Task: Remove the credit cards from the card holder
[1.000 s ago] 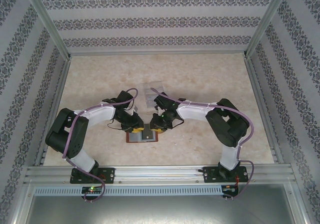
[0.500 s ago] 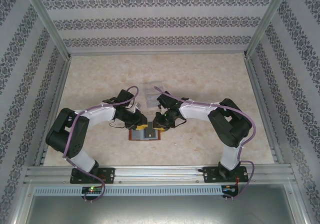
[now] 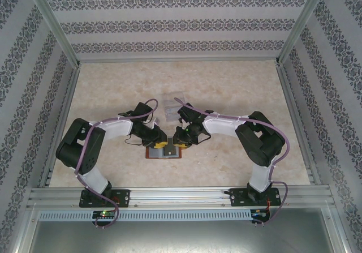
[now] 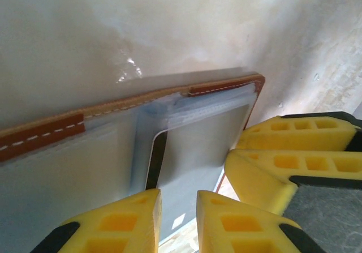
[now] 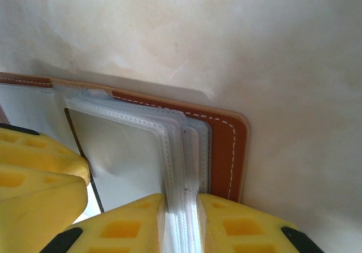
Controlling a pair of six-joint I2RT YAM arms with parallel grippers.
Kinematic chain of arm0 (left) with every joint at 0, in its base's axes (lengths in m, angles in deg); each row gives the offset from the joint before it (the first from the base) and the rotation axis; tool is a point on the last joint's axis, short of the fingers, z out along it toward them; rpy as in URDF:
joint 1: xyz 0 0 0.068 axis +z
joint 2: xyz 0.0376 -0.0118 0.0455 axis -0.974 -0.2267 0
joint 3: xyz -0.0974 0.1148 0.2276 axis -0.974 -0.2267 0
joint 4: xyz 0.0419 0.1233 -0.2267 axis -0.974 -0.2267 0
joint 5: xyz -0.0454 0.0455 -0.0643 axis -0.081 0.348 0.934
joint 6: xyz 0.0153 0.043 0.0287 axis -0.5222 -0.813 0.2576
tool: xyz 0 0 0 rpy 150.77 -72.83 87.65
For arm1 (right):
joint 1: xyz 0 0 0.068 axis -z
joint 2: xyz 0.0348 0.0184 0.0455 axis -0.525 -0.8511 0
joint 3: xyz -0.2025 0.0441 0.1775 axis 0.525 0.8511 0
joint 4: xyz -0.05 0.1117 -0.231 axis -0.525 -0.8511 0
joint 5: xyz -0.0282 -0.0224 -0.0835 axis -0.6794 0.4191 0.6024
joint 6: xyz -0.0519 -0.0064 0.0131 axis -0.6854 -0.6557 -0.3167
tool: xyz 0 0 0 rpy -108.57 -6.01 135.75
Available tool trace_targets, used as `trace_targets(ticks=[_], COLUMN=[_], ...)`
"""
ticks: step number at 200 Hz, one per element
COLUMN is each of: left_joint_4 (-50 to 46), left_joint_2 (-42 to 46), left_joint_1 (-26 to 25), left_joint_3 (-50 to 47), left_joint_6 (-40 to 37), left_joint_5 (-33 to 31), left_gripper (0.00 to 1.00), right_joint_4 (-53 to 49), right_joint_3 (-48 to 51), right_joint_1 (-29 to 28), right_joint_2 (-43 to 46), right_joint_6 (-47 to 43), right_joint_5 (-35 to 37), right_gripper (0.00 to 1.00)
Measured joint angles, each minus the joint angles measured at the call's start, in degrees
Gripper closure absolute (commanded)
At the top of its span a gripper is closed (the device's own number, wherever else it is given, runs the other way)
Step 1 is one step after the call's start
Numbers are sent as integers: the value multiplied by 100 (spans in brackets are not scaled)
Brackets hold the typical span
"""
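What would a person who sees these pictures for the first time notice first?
The left end effector and the right end effector, both bright yellow, meet over a small reddish-brown leather card holder lying open near the middle of the beige table. In the right wrist view, clear plastic sleeves of the holder stand pinched between the right one's fingers.

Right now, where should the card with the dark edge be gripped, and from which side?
Take the card by its thin edge facing the left hand, coming in low, almost flat to the table. It lies flat in a clear sleeve of the open card holder, so probably only that edge lets fingers reach both faces.
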Motion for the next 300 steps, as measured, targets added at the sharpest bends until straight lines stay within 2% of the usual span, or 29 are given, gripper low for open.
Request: trace_targets(ticks=[108, 206, 300], left_joint_4=[-566, -769, -610], left_joint_2=[-15, 295, 306], left_joint_1=[-2, 2, 7], left_joint_3=[186, 249, 87], left_joint_6=[-396, -413, -262], left_joint_5=[-328, -516, -483], left_gripper=[74, 71, 92], right_joint_4=[-2, -293, -227], right_joint_3=[0, 4, -57], right_joint_1=[0, -17, -205], right_joint_2=[2, 195, 295], right_joint_6=[0, -2, 4], right_joint_5=[0, 221, 229], right_gripper=[76, 73, 76])
